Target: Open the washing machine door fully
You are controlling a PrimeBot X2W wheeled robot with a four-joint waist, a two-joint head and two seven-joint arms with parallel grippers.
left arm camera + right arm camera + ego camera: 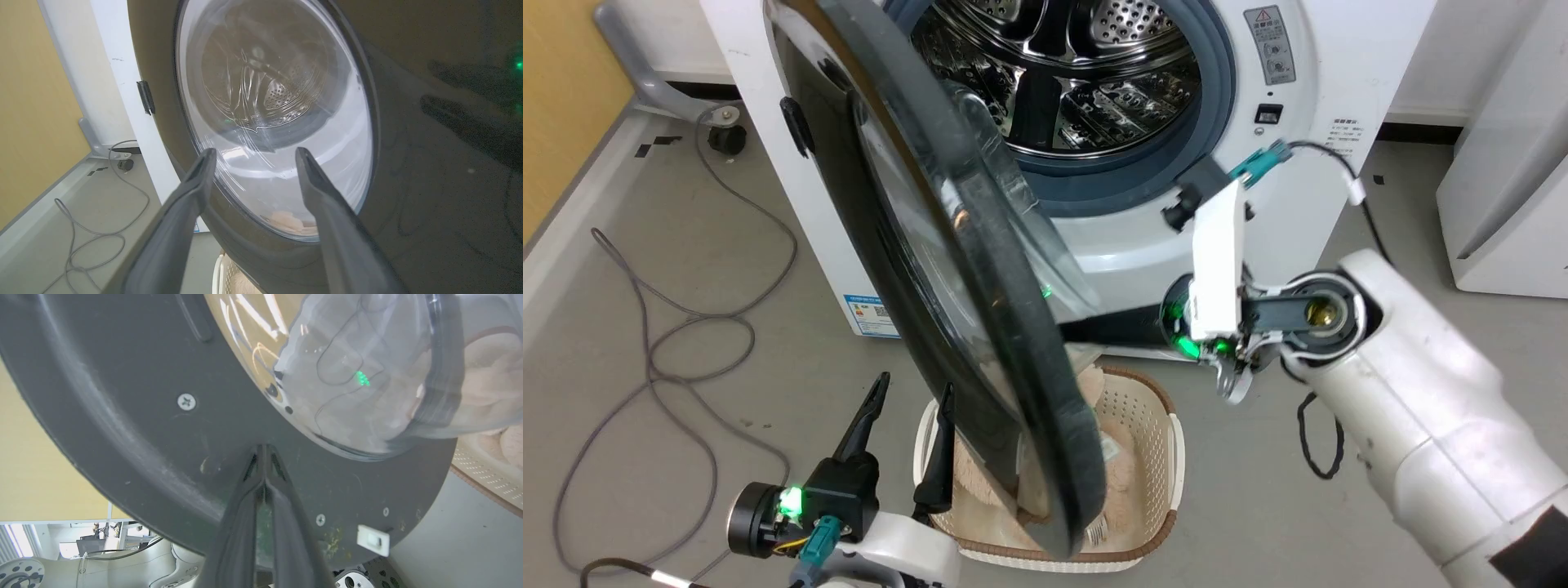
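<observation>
The washing machine stands white at the top, its steel drum exposed. The washing machine door is swung out towards me, seen almost edge-on. My left gripper is open at the lower left, just outside the door's glossy black outer face, with nothing between its fingers. My right gripper reaches in from the right. Its fingers are shut together and their tips press on the door's grey inner rim, below the glass bowl.
A cream laundry basket with pinkish cloth sits on the floor under the door's lower edge. Grey cables loop on the floor at the left by a yellow wall. Another white appliance stands at the right.
</observation>
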